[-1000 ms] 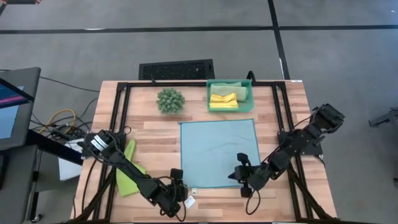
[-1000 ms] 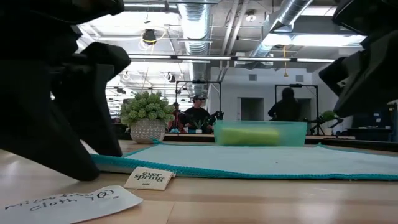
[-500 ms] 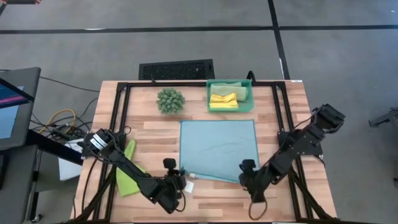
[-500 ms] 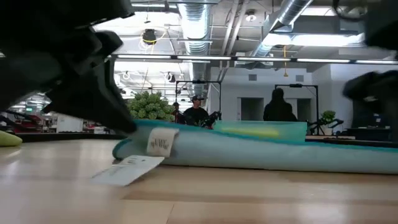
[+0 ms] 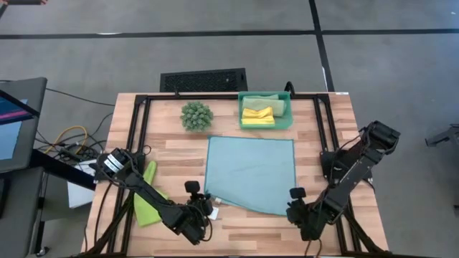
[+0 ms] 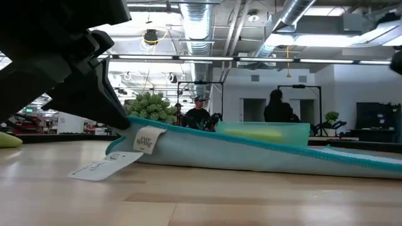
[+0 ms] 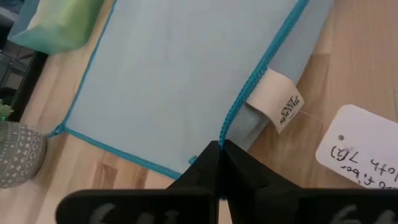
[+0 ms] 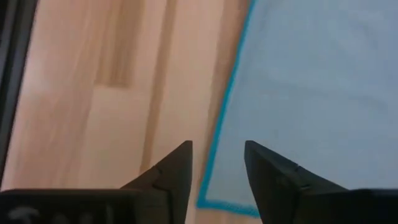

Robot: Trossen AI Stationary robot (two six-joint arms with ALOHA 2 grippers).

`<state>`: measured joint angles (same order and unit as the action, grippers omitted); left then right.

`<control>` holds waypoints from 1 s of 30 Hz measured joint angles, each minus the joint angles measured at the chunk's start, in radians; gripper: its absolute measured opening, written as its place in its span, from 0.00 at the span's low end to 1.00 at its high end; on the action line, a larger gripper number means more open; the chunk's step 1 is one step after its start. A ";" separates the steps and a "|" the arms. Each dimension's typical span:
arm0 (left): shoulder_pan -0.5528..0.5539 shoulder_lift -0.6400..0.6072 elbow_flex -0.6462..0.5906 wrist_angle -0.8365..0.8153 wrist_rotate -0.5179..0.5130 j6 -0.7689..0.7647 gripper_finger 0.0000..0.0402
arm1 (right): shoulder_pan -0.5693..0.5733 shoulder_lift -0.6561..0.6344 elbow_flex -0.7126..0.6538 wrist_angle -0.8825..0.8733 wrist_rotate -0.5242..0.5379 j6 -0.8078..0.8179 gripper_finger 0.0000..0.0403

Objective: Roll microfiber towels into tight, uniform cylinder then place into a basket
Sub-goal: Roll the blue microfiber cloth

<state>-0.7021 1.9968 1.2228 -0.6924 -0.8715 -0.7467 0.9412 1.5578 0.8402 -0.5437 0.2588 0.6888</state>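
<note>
The light blue microfiber towel point(image 5: 251, 170) lies spread on the table's middle. Its near left corner point(image 6: 125, 135) is raised off the wood, and my left gripper point(image 5: 206, 207) is shut on it. A cloth label point(image 7: 280, 107) hangs from that edge. My right gripper point(image 5: 297, 203) stands open over the towel's near right corner point(image 8: 208, 200), without plainly touching it. The teal basket point(image 5: 286, 109) at the far edge holds a yellow towel point(image 5: 257, 115) and a green one. A lime green towel point(image 5: 147, 195) lies at the left. My left gripper pinches the light blue towel's teal-stitched edge point(image 7: 229, 127) at the near left corner between its two shut fingers. It comes from the near side, slanting low over the table. That corner is lifted, a strip of cloth shows under it, and the towel's other corners stay flat.
A spiky green plant ball point(image 5: 196, 115) in a grey pot stands left of the basket. A black grille point(image 5: 203, 79) sits beyond the far edge. A white handwritten paper tag point(image 6: 103, 166) lies by the raised corner. People stand in the room behind.
My left gripper has taken hold of the towel's near left corner, lifted it and drawn it toward the far edge; the towel's far edge has stayed put. My right gripper has drawn back toward the table's near right corner.
</note>
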 joint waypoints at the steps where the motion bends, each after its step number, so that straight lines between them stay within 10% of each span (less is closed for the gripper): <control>1: 0.000 0.000 0.000 0.000 0.000 0.000 0.00 | 0.011 0.000 0.000 -0.002 0.002 -0.002 0.39; 30: 0.000 -0.001 0.000 0.002 0.038 -0.002 0.00 | 0.060 0.001 -0.178 0.186 0.014 -0.013 0.29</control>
<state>-0.7025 1.9961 1.2232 -0.6903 -0.8336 -0.7486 1.0012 1.5589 0.6621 -0.3575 0.2726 0.6762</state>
